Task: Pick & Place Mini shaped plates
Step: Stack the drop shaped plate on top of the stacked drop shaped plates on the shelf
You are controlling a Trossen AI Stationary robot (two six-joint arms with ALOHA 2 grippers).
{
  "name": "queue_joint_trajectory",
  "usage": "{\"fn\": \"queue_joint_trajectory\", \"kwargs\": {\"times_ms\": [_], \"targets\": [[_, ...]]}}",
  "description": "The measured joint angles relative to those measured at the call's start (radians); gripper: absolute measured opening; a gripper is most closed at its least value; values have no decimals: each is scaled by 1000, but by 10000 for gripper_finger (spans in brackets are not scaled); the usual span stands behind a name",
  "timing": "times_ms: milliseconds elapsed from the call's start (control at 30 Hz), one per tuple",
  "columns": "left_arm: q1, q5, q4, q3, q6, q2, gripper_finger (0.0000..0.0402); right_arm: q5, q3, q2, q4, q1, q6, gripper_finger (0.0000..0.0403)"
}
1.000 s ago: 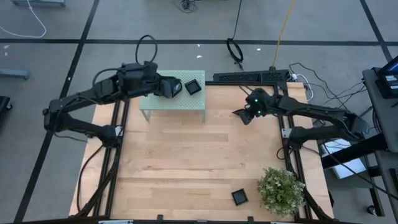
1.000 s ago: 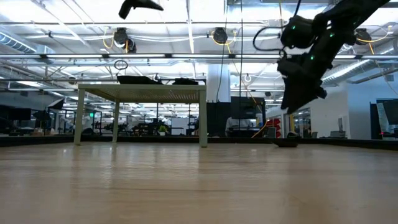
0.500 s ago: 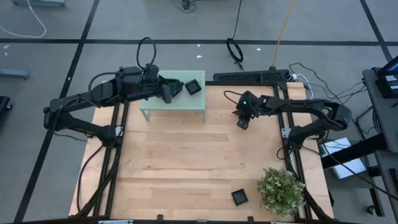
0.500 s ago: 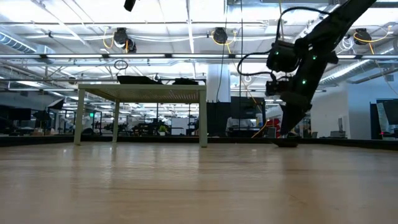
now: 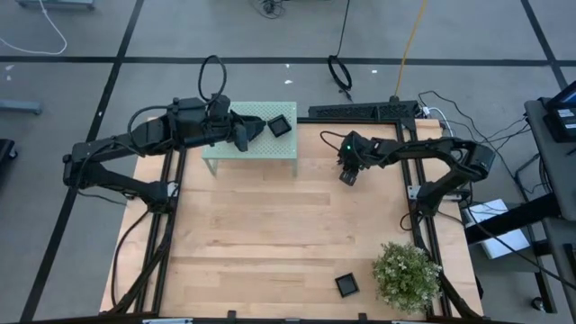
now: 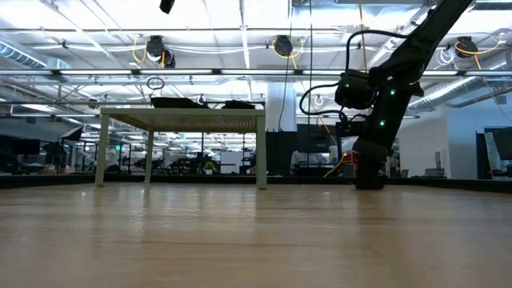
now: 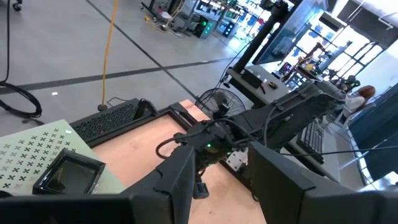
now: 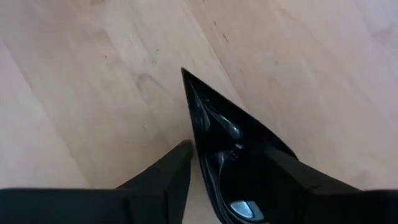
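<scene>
Two black arms reach over the wooden table point(image 5: 270, 225). In the view from above, the right claw point(image 5: 348, 175) is low, right of the middle of the picture, in the upper part of the table. Its wrist camera shows a shiny black plate point(image 8: 233, 155) lying flat on the table between the two fingers point(image 8: 161, 180). One pointed corner of the plate sticks out past the fingertips, over the bare wood. The fingers sit on both sides of the plate with a gap between them, close around it, but it is hard to tell if they squeeze it yet. In the low view this claw point(image 6: 370, 178) hangs right down at the table top, at the right of the picture.

The left claw point(image 5: 245, 133) is in the upper left of the top view, above the little green table with holes point(image 5: 252, 148). Its fingers point(image 7: 180, 180) are apart with nothing between them. One square black plate point(image 5: 281, 126) lies on the green table, just right of that claw. Another square black plate point(image 5: 346, 285) lies at the bottom of the wooden table, just left of a small green plant point(image 5: 407, 274).
</scene>
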Motion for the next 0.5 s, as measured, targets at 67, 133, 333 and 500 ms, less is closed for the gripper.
{"fn": "queue_joint_trajectory", "kwargs": {"times_ms": [67,133,333,500], "targets": [[0,0,0,0,0,0,152,0,0,0,-1,0,-21,137],[0,0,0,0,3,0,152,-1,-1,-1,-8,0,-43,111],[0,-1,0,0,26,0,152,11,-2,0,-7,2,-105,11],[0,-1,0,0,30,0,152,-15,-3,-23,-20,34,-164,5]]}}
